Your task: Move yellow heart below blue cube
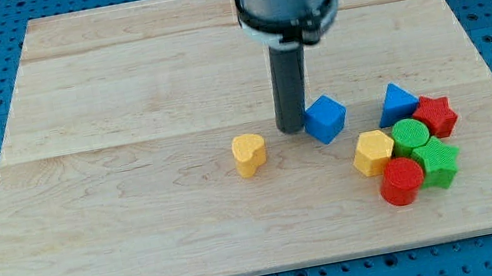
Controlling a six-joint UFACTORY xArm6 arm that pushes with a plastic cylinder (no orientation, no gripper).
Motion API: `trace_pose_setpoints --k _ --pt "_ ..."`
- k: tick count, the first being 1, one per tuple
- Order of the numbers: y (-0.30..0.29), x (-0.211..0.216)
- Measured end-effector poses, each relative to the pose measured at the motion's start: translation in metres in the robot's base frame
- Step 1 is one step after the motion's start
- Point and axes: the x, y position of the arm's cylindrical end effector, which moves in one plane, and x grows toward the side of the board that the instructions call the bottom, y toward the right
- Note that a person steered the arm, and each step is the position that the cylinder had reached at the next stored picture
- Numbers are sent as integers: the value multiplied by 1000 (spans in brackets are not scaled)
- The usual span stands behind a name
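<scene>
The yellow heart lies on the wooden board near the middle, left of and slightly below the blue cube. My tip rests on the board between them, right beside the blue cube's left side and a short gap to the upper right of the yellow heart.
A cluster of blocks lies at the view's right: a blue triangle, a red star, a green cylinder, a yellow hexagon, a green star and a red cylinder.
</scene>
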Motion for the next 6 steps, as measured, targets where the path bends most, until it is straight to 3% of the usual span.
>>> trace_pose_setpoints --k 1,2,3,4,5,6 --pt "29 18" --pt "17 7" --pt "-22 41" --pt "-101 49" --pt "-106 18" --pt "-24 32"
